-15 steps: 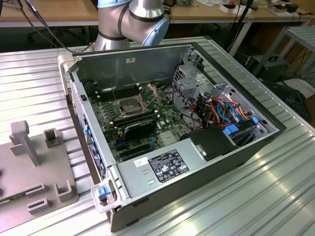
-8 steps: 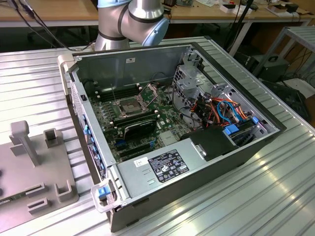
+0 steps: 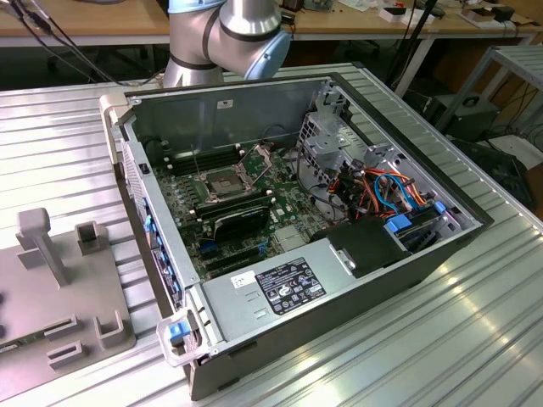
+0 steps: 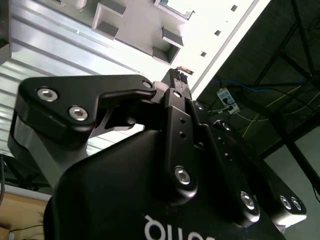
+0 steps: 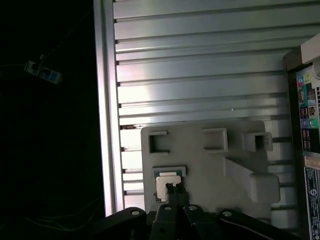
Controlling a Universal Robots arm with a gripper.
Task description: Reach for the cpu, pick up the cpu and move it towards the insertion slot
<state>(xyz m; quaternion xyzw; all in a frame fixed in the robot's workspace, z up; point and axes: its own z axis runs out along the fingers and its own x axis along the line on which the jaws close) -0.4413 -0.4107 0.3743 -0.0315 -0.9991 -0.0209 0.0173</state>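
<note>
Reaching for the cpu [image 5: 164, 186], flat in a recess of the grey fixture [image 5: 210, 165] just beyond the tips of the fingers [image 5: 169, 197], shut together and empty. Probably best to spread wider than the cpu, square up to opposite edges, descend straight.

The table [image 3: 441, 339] is ribbed bare metal, smooth and glaring. The fixture [image 5: 215, 160] looks matt grey plastic. The cpu [image 5: 162, 186] has a pale, dull metal face. The socket [image 3: 222, 183] frame shines. The gripper [image 4: 177, 77] is matt black, perhaps metal, with bright screws [image 4: 182, 174].
</note>
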